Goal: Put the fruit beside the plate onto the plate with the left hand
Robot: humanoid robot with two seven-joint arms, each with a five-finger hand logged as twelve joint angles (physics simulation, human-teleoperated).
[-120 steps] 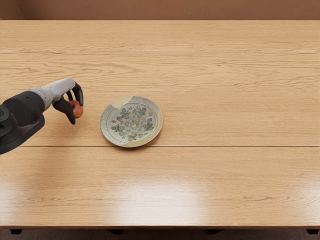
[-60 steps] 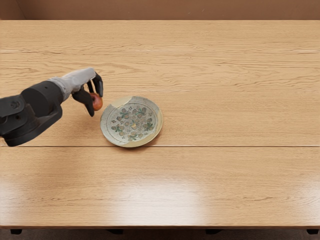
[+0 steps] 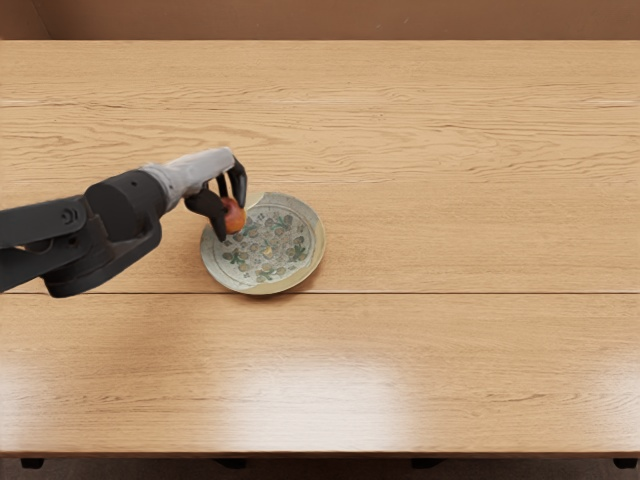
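Reaching in from 9 o'clock across the worktop (image 3: 450, 200): left hand (image 3: 212, 185), palm down, wrist high. Fingers (image 3: 240, 183) curled narrow round the fruit (image 3: 233, 214), small and orange-red, pinched between thumb and fingertips from above. Held so, probably, to leave the underside free for setting down and to keep the knuckles clear of the plate (image 3: 316, 250). Fruit at the plate's 10 o'clock, over the rim or just inside it; impossible to tell whether touching the rim or hanging just above. Plate flat, patterned, nothing else on it, lying near mid-worktop, a little toward 9 o'clock. Judged: carry nearly done, release not yet made. Next, likely a short push toward 4 o'clock to reach the plate's middle, then lowering and spreading the fingers. Reason for going further in: round thing, sloped rim, so a drop at the edge apt to roll off toward 10 o'clock. Worth opening slowly, close to the surface.
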